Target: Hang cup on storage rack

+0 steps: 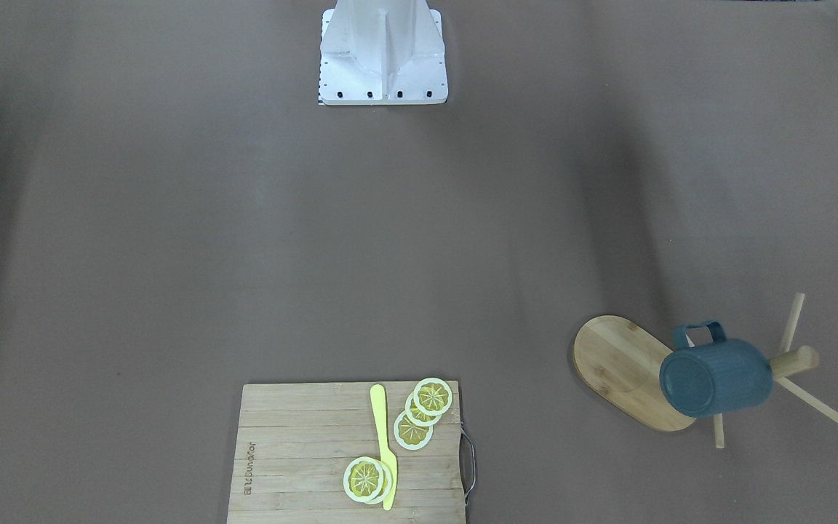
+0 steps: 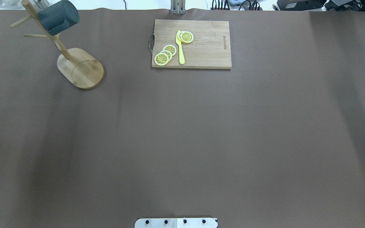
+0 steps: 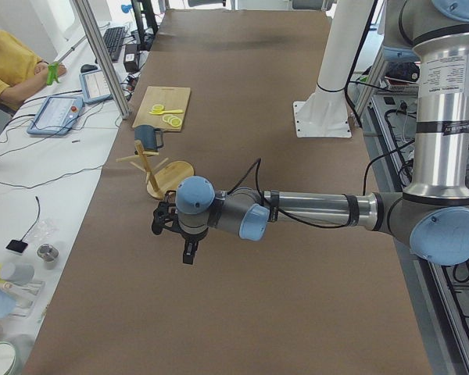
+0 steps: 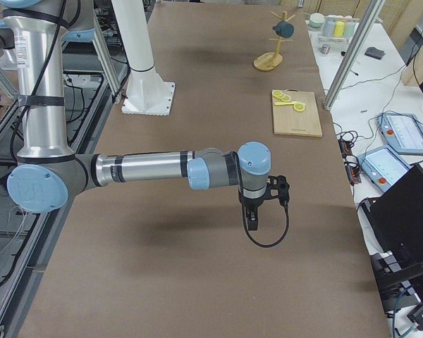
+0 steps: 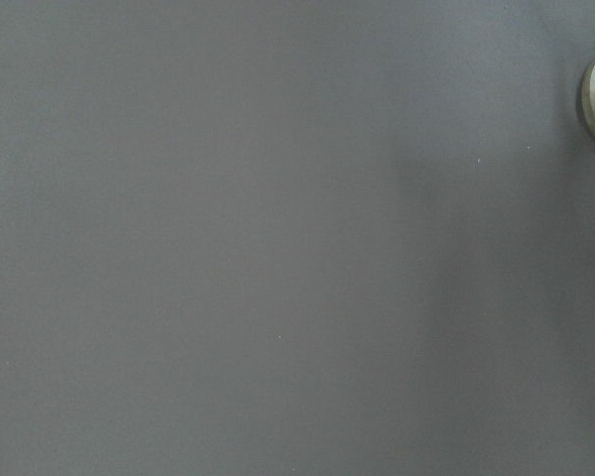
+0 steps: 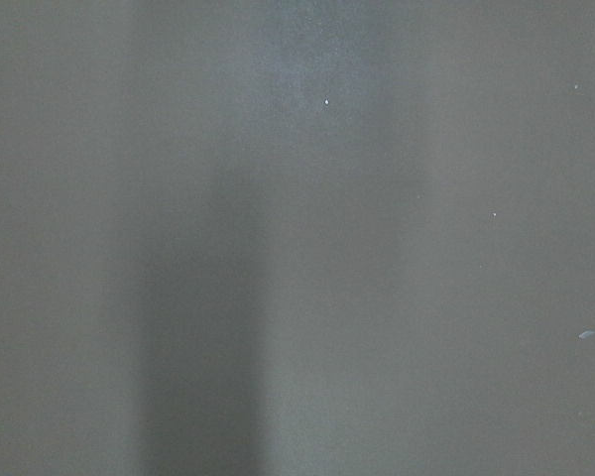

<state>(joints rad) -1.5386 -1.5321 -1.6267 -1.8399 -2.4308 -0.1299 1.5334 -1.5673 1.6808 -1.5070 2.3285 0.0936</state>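
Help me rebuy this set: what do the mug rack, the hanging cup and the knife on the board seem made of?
The storage rack looks like bamboo or light wood, matte, with grain strips visible on its base. The cup is dark blue-teal and ribbed with a dull sheen. It could be plastic or glazed ceramic; I cannot tell which. The knife is one uniform bright yellow piece, likely plastic.

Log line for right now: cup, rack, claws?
cup: hung on peg | storage rack: upright | left claw: away from rack, state unclear | right claw: mid-table, state unclear
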